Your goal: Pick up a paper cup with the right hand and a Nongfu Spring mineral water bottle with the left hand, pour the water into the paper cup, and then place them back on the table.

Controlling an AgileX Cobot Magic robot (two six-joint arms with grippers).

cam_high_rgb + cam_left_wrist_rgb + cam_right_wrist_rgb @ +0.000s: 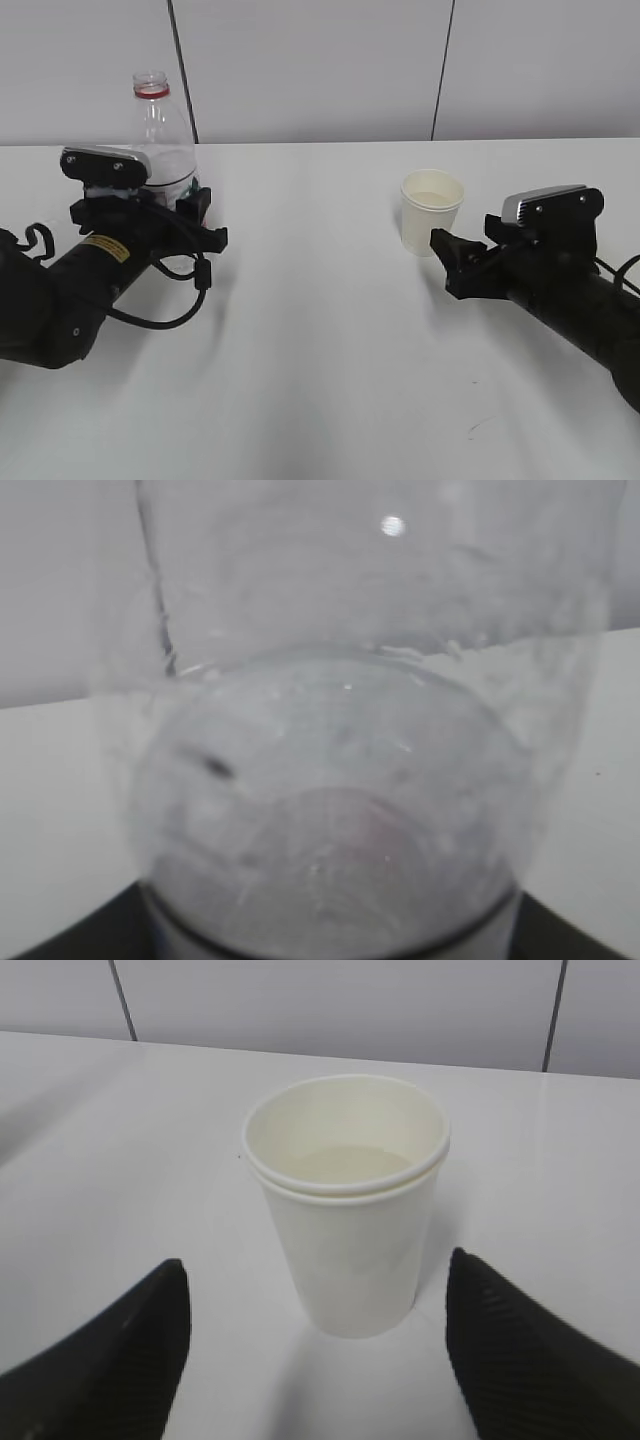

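small cream-white tapered paper cup [432,212] stands upright on the plain white bench [320,360], right of centre. right wrist view shows a doubled rolled rim, possibly two cups nested, and what looks like liquid already well up inside, though i can't be sure. black right gripper with grey top plate [452,262] sits just short of the cup, jaws spread wide to either side, nothing held, not touching.

tall clear plastic bottle with red neck ring [160,130] stands upright at far left, cap off. black left gripper with yellow sticker [200,215] is around its lower body; the left wrist view is filled by the bottle wall at close range. whether the jaws are pressing on it i cannot tell.

handling, as judgement: cup is light, thin-walled, crushes easily, so take it mid-wall with gentle squeeze. bottle is thin, springy plastic, smooth and likely slippery; open top means a hard squeeze could push water out. hold low on the body, near the label.
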